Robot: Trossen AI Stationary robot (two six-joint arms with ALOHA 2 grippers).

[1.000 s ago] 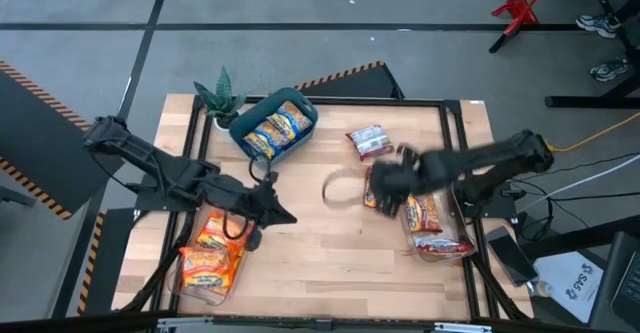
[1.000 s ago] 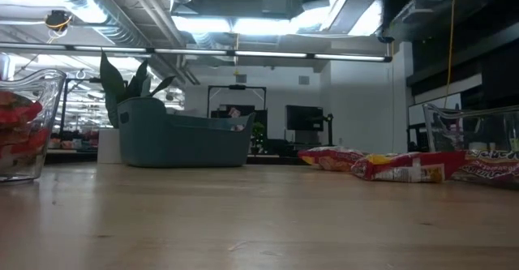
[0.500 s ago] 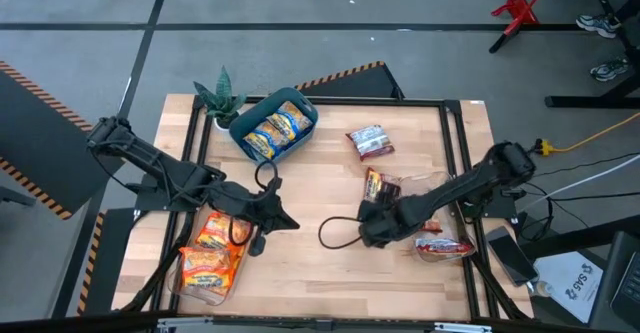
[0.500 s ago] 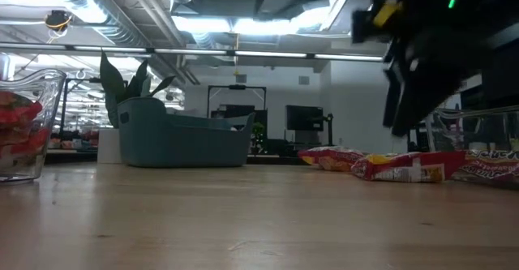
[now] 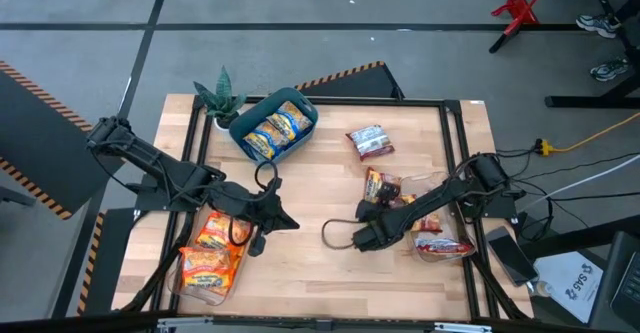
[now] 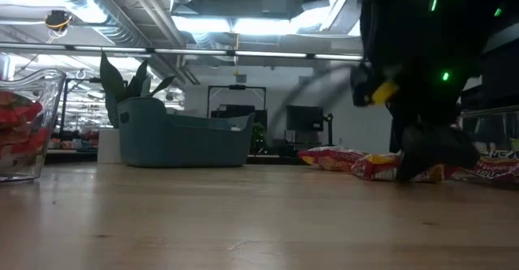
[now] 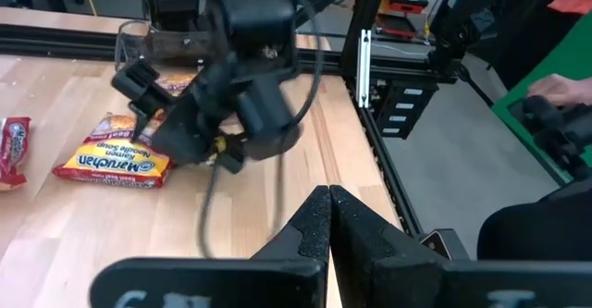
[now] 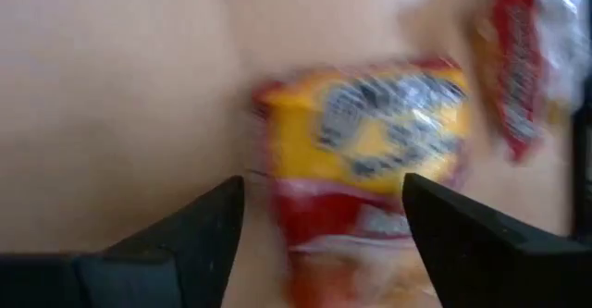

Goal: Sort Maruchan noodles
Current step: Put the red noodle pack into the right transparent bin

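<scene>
The Maruchan noodles packet (image 8: 365,151) lay before my right gripper (image 8: 319,229), whose fingers were spread and empty. It had dropped lower than half a second earlier.

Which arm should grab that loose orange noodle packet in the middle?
Right. The right gripper is open, low, and aimed at the packet. The left gripper is shut, farther off across the table.

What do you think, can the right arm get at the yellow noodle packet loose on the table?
Probably yes: the right tool is open and aimed at the yellow packet, which lies flat with nothing over it.
</scene>
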